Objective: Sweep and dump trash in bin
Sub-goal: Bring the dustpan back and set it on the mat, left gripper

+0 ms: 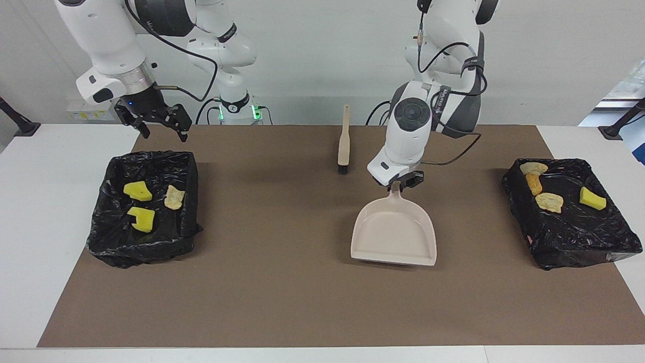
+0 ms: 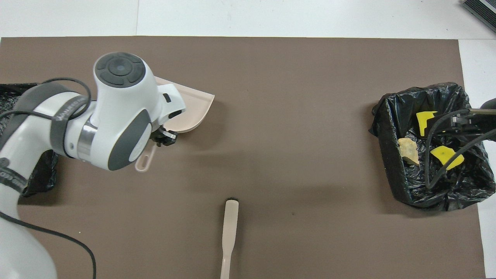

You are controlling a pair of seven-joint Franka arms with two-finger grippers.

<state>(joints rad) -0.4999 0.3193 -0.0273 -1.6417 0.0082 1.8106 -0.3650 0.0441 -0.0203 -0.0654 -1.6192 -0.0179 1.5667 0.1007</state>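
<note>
Two black-lined bins are sitting at the two ends of your brown mat (image 1: pixel 282 302), and all seven pieces of trash are lying inside them. The bin at the right arm's end (image 1: pixel 145 209) is holding two yellow sponge chunks (image 1: pixel 137 191) and one tan lump (image 1: pixel 174 197). The bin at the left arm's end (image 1: pixel 572 214) is holding three tan or golden lumps (image 1: pixel 549 201) along its side nearer the mat's middle and one yellow chunk (image 1: pixel 592 198).

Your left gripper (image 1: pixel 401 181) is clenching the handle of the beige dustpan (image 1: pixel 394 233), with the pan lying near the middle of the mat, its mouth pointing toward the mat's edge farthest from the robots. In the overhead view the left arm is covering most of the pan, so you are seeing only one corner and the looped end of the handle (image 2: pixel 144 164) there. Whether the pan is resting flat on the mat or hanging just above it, I cannot tell.

Your right gripper (image 1: pixel 160 126) is waiting with its fingers spread apart and holding nothing, high over its bin.

The brush (image 1: pixel 343 142) is lying untouched near the mat's edge closest to the robots, midway between the two arm bases, bristles pointing toward the middle of the mat.
</note>
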